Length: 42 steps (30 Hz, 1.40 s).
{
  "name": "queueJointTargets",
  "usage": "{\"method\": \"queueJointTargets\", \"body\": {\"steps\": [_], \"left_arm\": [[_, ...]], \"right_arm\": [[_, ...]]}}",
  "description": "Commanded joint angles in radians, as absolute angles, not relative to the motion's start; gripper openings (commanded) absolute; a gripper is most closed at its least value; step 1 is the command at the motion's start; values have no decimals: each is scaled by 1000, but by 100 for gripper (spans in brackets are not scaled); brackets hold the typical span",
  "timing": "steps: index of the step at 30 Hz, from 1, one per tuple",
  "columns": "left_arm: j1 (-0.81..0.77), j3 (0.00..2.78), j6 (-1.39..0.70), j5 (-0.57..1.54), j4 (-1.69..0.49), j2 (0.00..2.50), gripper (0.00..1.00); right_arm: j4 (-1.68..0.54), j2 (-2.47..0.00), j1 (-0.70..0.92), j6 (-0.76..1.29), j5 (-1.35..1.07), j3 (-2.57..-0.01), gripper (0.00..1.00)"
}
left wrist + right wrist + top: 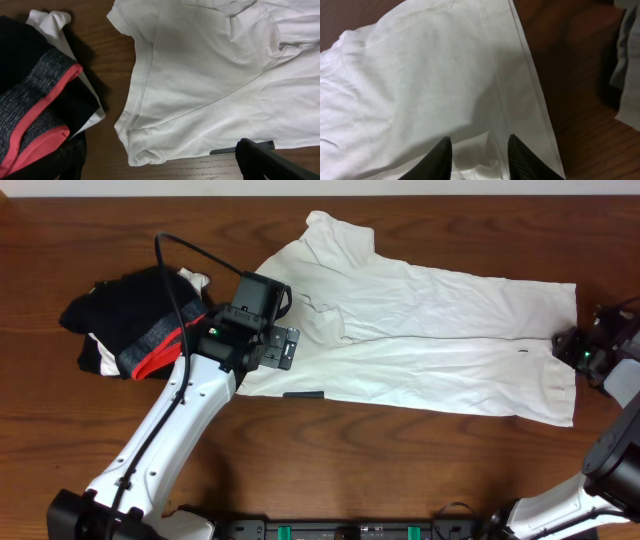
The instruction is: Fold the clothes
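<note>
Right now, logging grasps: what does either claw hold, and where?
Left claw open, empty. Right claw straddles the T-shirt near its hem; grip cannot be told.

Nothing can be read in any of the three views: no text, label, brand or number. The white T-shirt [430,330] shows plain fabric and a black strip at its near edge. A small dark mark [521,352] on it, towards the right of the overhead frame, is too small to make out.
</note>
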<state>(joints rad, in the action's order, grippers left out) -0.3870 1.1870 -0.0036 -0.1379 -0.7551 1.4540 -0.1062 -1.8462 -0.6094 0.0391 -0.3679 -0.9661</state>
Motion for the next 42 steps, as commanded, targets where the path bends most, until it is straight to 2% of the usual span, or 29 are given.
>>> {"method": "queueJointTargets", "body": {"steps": [1, 4, 8, 16, 22, 36, 42], "left_arm": [[-382, 1196, -9, -149, -759, 1457, 97], [-382, 1196, -9, -149, -759, 1457, 97], [-382, 1196, -9, -149, -759, 1457, 97], [-382, 1196, -9, -149, -759, 1457, 97], [-382, 1196, -9, -149, -758, 1457, 97], [-382, 1196, -9, -149, -759, 1457, 97], [-382, 1196, -9, -149, -759, 1457, 97]], "right_arm": [[-104, -1880, -596, 28, -382, -968, 32], [-106, -1884, -596, 29, -382, -968, 22], [-104, -1874, -597, 39, -383, -969, 0], [-117, -1734, -602, 56, -408, -969, 1], [-150, -1617, -611, 97, -286, -969, 1], [-198, -1674, -612, 96, -77, -968, 1], [-158, -1705, -612, 96, -87, -968, 1]]}}
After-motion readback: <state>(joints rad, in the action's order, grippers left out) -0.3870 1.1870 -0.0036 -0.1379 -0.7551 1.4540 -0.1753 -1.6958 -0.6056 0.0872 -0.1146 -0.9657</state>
